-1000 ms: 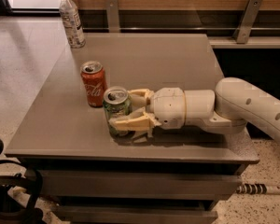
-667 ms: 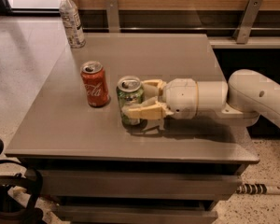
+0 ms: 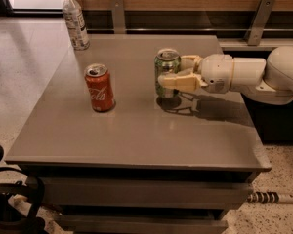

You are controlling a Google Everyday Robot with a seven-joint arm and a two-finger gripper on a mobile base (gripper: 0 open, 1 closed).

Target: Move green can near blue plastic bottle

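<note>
While the white arm reaches in from the right side of the view, its gripper sits over the middle of the grey table, toward the far half. The cream fingers are closed around the green can: one lies across the can's near side, the other shows at its far side, and the can fills the space between them. The green can stands upright with its silver top level. A dark shadow lies directly beneath it, and whether its base touches the tabletop cannot be determined.

The blue plastic bottle stands upright at the far left corner of the table, white cap on top and white label around the body. It is well apart from the green can, with bare tabletop between the two.

A red cola can stands upright on the left part of the table, nearer the camera than the green can and apart from it, clear of the gripper.

Two metal brackets are fixed to the wooden wall behind the table. A striped cable lies on the speckled floor at lower right.
</note>
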